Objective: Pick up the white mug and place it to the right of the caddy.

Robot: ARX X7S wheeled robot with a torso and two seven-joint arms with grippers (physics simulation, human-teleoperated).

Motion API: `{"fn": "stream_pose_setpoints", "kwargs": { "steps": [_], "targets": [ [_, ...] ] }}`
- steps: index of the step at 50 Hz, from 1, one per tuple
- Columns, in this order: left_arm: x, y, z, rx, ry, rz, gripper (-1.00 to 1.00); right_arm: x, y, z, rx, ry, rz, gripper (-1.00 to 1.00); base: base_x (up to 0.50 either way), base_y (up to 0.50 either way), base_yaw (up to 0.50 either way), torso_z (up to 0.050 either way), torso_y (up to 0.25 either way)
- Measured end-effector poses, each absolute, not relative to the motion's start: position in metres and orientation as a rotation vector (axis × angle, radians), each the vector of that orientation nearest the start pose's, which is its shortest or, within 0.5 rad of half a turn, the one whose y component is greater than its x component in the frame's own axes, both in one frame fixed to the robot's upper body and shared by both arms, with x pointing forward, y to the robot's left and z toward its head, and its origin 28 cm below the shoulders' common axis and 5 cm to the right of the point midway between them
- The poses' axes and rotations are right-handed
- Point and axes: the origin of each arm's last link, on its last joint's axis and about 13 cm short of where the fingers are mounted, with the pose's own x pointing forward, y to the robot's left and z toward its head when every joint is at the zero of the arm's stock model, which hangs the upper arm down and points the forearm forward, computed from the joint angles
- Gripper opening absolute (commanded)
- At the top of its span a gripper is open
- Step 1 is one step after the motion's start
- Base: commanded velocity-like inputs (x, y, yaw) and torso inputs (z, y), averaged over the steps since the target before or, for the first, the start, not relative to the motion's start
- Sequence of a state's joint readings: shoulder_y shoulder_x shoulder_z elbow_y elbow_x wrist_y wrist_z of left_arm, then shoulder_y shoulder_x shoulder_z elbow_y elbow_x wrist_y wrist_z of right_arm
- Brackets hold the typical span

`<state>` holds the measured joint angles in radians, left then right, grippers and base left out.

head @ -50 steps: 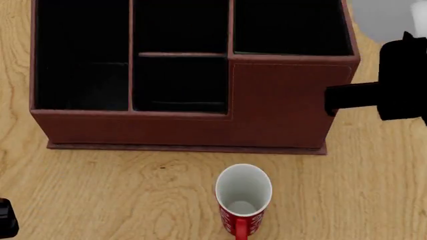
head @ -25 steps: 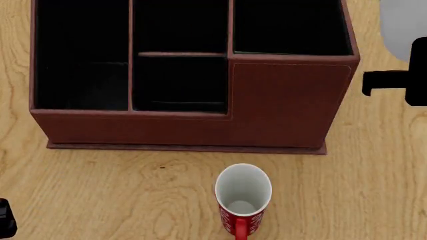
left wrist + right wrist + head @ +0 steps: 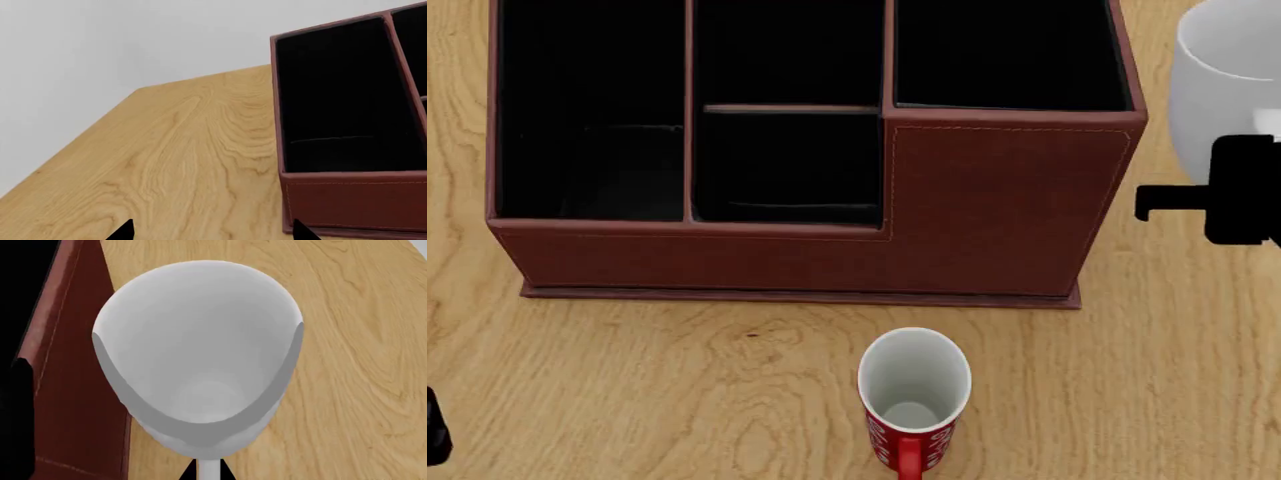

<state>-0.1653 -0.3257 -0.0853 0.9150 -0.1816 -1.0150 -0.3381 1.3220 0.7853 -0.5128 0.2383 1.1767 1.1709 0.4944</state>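
Observation:
The white mug (image 3: 1225, 90) is at the right edge of the head view, just right of the caddy (image 3: 1001, 210). My right gripper (image 3: 1232, 185) is shut on the mug's handle. In the right wrist view the mug (image 3: 200, 340) fills the middle, its mouth open toward the camera. Its handle runs between my right gripper's (image 3: 208, 473) two black tips, with the caddy's brown wall (image 3: 73, 365) close beside it. Whether the mug touches the table I cannot tell. My left gripper (image 3: 210, 232) is open and empty over bare wood by the caddy's corner (image 3: 353, 200).
A slim red mug (image 3: 914, 400) with white swirls stands in front of the caddy, handle toward me. Bare wooden table (image 3: 627, 380) lies around it. My left gripper (image 3: 434, 440) shows at the lower left edge. The table's far edge (image 3: 193, 80) shows in the left wrist view.
My right gripper has carried the white mug toward me along the caddy's right side; more of the mug is in the head view. The left arm and red mug have barely moved.

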Motion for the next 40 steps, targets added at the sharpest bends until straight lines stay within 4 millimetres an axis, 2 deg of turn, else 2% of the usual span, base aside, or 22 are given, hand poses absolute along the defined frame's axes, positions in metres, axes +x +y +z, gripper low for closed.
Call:
{"fn": "stream_pose_setpoints", "kwargs": {
  "steps": [27,40],
  "targets": [
    [0.177,0.26,0.174,0.226,-0.111,0.339,1.0,0.362,-0.233,0.226,-0.082,0.491,-0.183,-1.0,0.0,0.0,0.0,0.0,0.0],
    [0.176,0.26,0.173,0.235,-0.106,0.348,1.0,0.376,-0.231,0.205,-0.082,0.512,-0.177,-1.0,0.0,0.0,0.0,0.0,0.001]
  ]
}}
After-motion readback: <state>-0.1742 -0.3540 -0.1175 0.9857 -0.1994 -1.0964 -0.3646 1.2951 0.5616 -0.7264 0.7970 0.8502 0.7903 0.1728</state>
